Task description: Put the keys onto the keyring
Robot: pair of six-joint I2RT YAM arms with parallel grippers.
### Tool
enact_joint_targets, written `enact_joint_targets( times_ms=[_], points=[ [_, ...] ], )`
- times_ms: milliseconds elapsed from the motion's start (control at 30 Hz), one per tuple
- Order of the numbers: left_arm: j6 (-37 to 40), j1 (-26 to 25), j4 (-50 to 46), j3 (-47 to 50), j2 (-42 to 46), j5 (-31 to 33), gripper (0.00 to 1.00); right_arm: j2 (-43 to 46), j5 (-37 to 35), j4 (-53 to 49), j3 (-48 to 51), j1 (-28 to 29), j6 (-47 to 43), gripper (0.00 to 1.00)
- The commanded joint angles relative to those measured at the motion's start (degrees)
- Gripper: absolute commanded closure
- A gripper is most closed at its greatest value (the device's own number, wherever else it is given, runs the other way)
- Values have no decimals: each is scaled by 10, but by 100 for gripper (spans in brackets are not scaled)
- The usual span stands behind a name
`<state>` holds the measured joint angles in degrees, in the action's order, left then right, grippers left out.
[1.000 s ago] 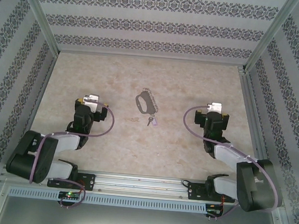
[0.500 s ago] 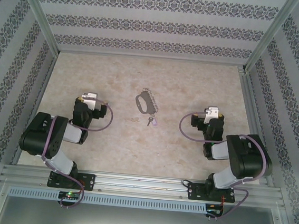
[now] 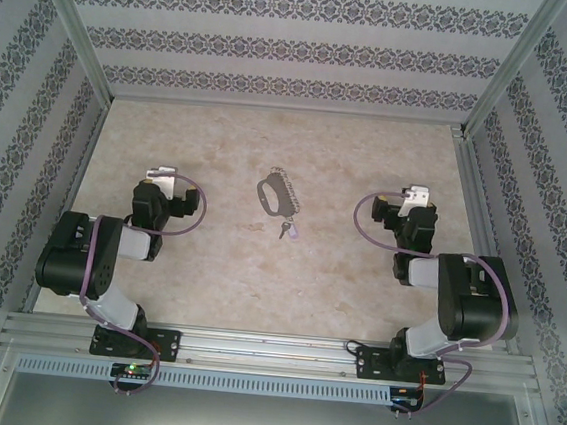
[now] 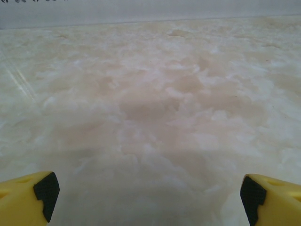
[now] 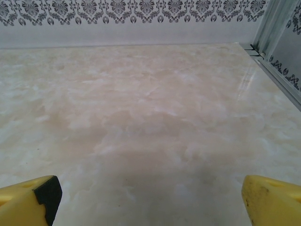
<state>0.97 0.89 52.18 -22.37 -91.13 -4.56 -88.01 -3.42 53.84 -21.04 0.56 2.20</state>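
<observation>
We have just moved both arms, our left gripper (image 4: pixel 148 190) and right gripper (image 5: pixel 150 195) both wide open and empty, while the tiny key (image 3: pixel 287 231) lies just beside the ring (image 3: pixel 275 194), on its near side, in the middle of the table (image 3: pixel 357 280), so we must reach in.

top: high over near edge, looking down on whole counter (image 3: pixel 218 267) | wrists: low, close to counter, facing back wall (image 5: pixel 141 33) | shared: counter surface
</observation>
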Motion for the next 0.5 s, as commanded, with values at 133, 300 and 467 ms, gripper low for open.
enact_joint_targets(
  times_ms=[133, 300, 467],
  points=[
    [-11, 0, -8, -7, 5, 18, 0, 8, -21, -4, -4, 16, -4, 2],
    [-18, -9, 5, 0, 4, 69, 0, 5, -10, -11, -10, 9, 1, 2],
    [-17, -10, 6, 0, 4, 73, 0, 9, 5, -7, -5, 5, -1, 2]
  ],
)
